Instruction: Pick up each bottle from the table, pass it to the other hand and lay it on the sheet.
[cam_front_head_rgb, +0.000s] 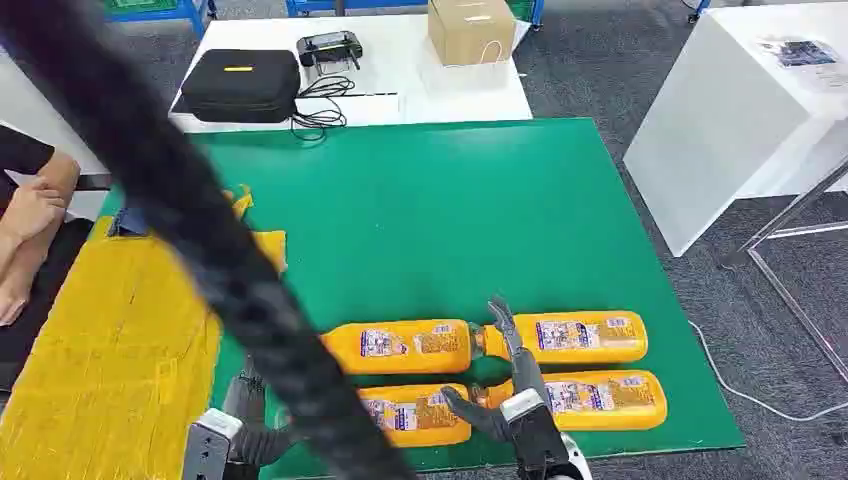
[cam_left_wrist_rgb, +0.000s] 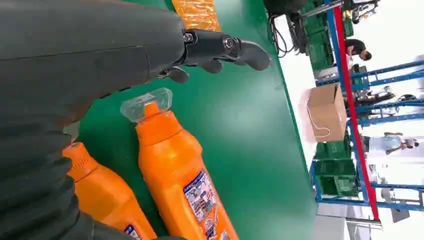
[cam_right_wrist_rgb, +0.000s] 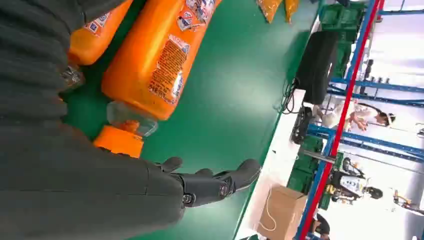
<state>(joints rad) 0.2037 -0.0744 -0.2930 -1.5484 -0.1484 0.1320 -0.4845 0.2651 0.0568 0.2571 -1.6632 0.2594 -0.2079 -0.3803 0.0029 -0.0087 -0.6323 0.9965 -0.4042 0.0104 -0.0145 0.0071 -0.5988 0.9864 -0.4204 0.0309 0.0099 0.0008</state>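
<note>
At the bottom edge of the head view, just right of centre, the right hand (cam_front_head_rgb: 510, 385) rises over the green mat (cam_front_head_rgb: 450, 220) with its fingers apart and extended, holding nothing; its fingertips reach over the necks of the right bottles. At the lower left of the same frame the left hand (cam_front_head_rgb: 235, 435) sits low beside the yellow sheet (cam_front_head_rgb: 110, 340), partly hidden behind a blurred black cable (cam_front_head_rgb: 190, 210) that crosses the picture diagonally from the upper left to the bottom centre. In the left wrist view that hand (cam_left_wrist_rgb: 220, 50) has its fingers stretched out and apart above the mat, gripping nothing.

Four orange bottles lie on their sides in the lower middle of the head view, in two rows. The near left bottle (cam_front_head_rgb: 415, 413) and the near right bottle (cam_front_head_rgb: 590, 398) both point their caps left, with the right hand between them. Just behind, the far left bottle (cam_front_head_rgb: 400, 346) and the far right bottle (cam_front_head_rgb: 575, 337) lie the same way, the right one's cap nearly touching the left one's base. None is on the sheet, which fills the lower left.

At the left edge a person's forearm (cam_front_head_rgb: 30, 215) rests near the sheet. At the top of the frame a white table (cam_front_head_rgb: 430, 85) carries a black case (cam_front_head_rgb: 240, 85), a controller (cam_front_head_rgb: 330, 47) and a cardboard box (cam_front_head_rgb: 470, 30).
</note>
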